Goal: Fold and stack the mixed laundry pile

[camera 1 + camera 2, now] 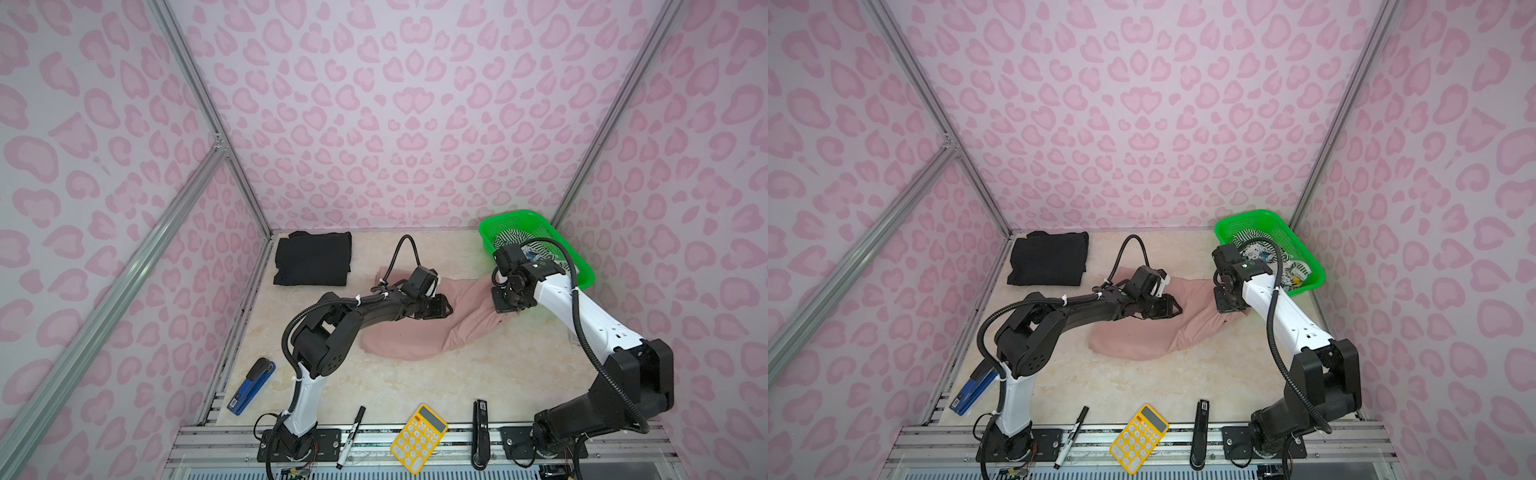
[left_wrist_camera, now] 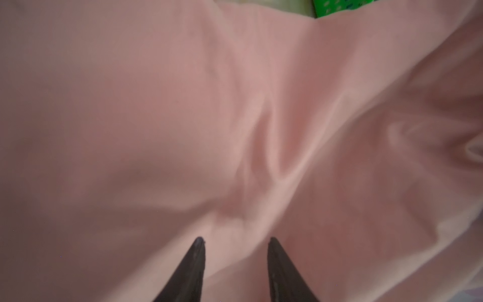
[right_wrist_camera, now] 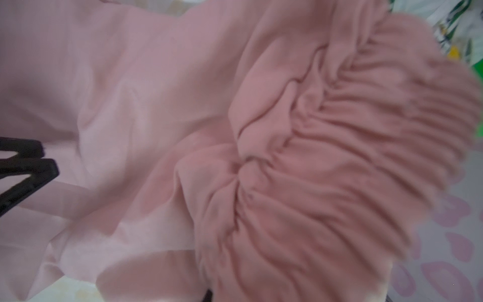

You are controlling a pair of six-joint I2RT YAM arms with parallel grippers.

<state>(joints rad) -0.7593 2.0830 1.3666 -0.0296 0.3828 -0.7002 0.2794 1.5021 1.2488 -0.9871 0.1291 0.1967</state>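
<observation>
**Shorts** [image 1: 399,336]: dusty-pink, soft, creased; centre of both top views on the cream marbled table [image 1: 478,374]. The gathered waistband is bunched up at their right end.
**Right gripper** [image 1: 505,306]: fingers clamped together on that bunch.
**Left gripper** [image 1: 448,307]: tapered black fingers [image 2: 196,269] apart, low over smooth pink cloth.
**Black garment** [image 1: 313,259]: folded square, upper left of table.
**Green mesh basket** [image 1: 515,215]: right rear, holding a striped piece [image 1: 509,237] and a printed piece [image 1: 1252,251], partly hidden by the right arm.
**Blue stapler** [image 1: 251,386], **yellow calculator** [image 1: 419,438]: front edge.
</observation>
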